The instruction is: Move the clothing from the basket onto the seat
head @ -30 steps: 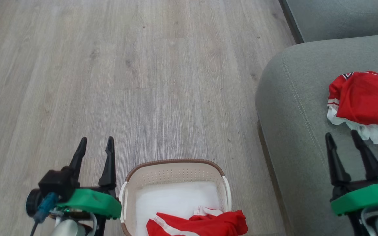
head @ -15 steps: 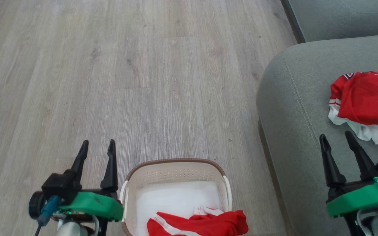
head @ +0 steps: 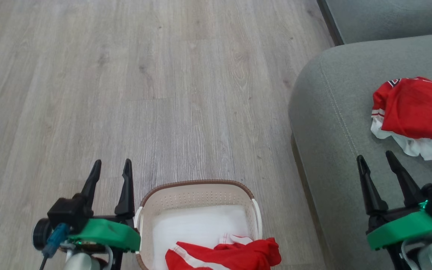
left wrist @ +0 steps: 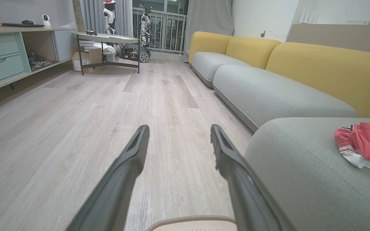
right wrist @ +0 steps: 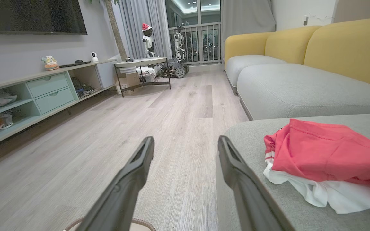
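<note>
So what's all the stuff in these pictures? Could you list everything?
basket: one, cream with brown rim, on the floor
garment in basket: one, red with white stripes, spilling over the right rim
garment on seat: one, red over white, bunched
seat: one, grey-green, right of the basket
floor: pale wood
further seats: two, grey, beyond the first
backs: yellow, behind the seats
table: one, pale top, dark legs, far end
drawer unit: one, pale green, opposite the seats
TV: one, dark, above the drawer unit
robot figures: two, pale, far end
left gripper: dark fingers, open, left of the basket
right gripper: dark fingers, open, over the seat
</note>
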Controlling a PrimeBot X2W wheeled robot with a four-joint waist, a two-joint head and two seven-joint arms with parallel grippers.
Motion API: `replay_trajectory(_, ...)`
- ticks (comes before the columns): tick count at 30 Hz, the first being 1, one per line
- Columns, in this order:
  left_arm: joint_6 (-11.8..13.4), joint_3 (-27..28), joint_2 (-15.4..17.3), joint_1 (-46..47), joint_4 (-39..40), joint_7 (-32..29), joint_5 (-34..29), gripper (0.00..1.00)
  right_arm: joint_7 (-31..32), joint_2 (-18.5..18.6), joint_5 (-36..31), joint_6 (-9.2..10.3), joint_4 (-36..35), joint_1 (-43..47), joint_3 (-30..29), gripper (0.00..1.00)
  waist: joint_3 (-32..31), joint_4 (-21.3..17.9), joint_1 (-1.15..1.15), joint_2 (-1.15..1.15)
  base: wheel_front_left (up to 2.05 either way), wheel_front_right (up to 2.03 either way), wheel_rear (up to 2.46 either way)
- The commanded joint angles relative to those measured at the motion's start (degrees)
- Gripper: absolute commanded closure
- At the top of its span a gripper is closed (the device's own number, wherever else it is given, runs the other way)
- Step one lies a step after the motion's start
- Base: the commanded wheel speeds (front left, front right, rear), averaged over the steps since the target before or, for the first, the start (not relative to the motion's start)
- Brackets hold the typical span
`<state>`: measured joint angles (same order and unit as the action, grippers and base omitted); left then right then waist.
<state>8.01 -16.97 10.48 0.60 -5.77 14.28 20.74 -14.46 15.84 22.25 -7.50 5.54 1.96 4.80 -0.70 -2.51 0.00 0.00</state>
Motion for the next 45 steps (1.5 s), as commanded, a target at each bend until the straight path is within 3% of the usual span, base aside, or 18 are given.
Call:
replay_trajectory(1, -0.22, 2.69, 0.17, 1.75, 1.56, 0.72, -0.59, 0.0, -0.53, 0.54, 0.14, 0.01, -1.86, -2.01, 1.25, 0.0, 0.26, -0.35, 0.0, 0.0, 0.0, 0.0, 0.0)
replay_trajectory(12, -1.18, 2.3, -0.86, 3.92, -0.73, 0.72, -2.8, 0.0, -0.53, 1.26, 1.14, 0.01, -2.49, -3.77, 1.55, 0.0, 3.5, -2.63, 0.0, 0.0, 0.0, 0.0, 0.0)
replay_trajectory(22, -2.1, 1.47, -2.34, 8.4, -7.69, 0.72, -5.7, 0.0, -0.53, 1.81, 2.13, 0.01, -3.36, -6.98, 1.92, 0.0, 8.99, -5.14, 0.0, 0.0, 0.0, 0.0, 0.0)
replay_trajectory(30, -4.48, -0.12, -3.84, 13.59, -17.18, 0.72, -6.45, 0.0, -0.53, 2.45, 2.82, 0.01, -4.22, -9.46, 1.61, 0.0, 13.14, -6.7, 0.0, 0.0, 0.0, 0.0, 0.0)
replay_trajectory(45, -10.07, -3.11, -6.95, 27.9, -45.25, -1.09, -3.32, 0.0, -0.53, 2.9, 5.08, 0.01, -5.8, -15.01, 1.22, 0.0, 23.12, -10.53, 0.0, 0.0, 0.0, 0.0, 0.0)
